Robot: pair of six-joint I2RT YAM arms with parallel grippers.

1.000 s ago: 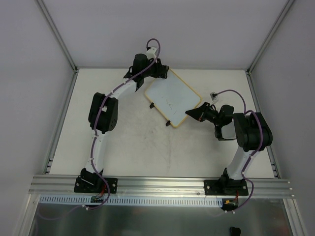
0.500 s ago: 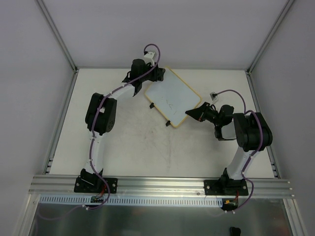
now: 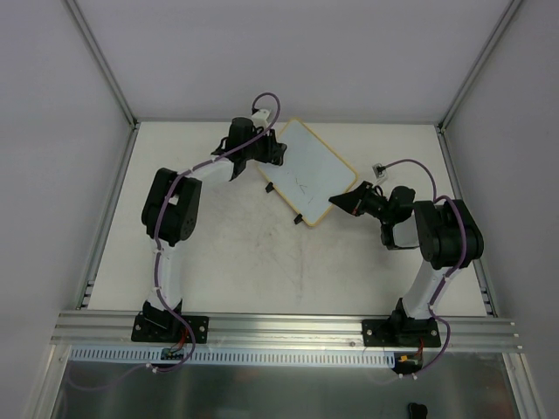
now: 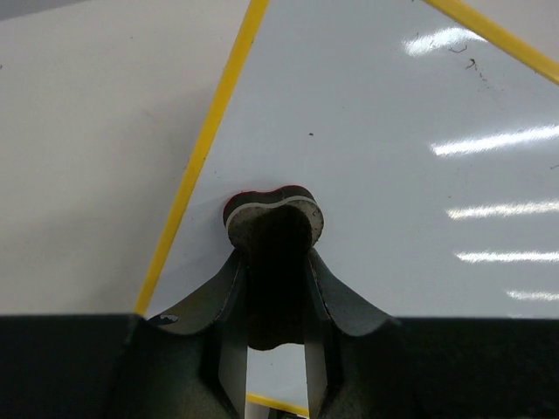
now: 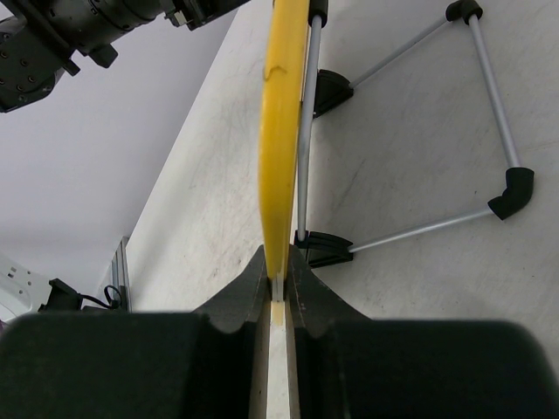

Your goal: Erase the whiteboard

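Top external | whiteboard (image 3: 307, 170) white, yellow-rimmed, faint marks | right hand (image 3: 336, 200) clamps edge | left hand (image 3: 278, 150) grips pad (image 4: 275, 214)

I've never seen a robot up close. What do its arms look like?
Both the left arm and right arm have white tubes, chunky black joints and a purple cable along them. The left end effector and right end effector are black, two-fingered.

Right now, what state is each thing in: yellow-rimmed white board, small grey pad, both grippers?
yellow-rimmed white board: faint marks, not erased.
small grey pad: touching the board near its rim.
left gripper: shut on the pad.
right gripper: shut on the board's rim.
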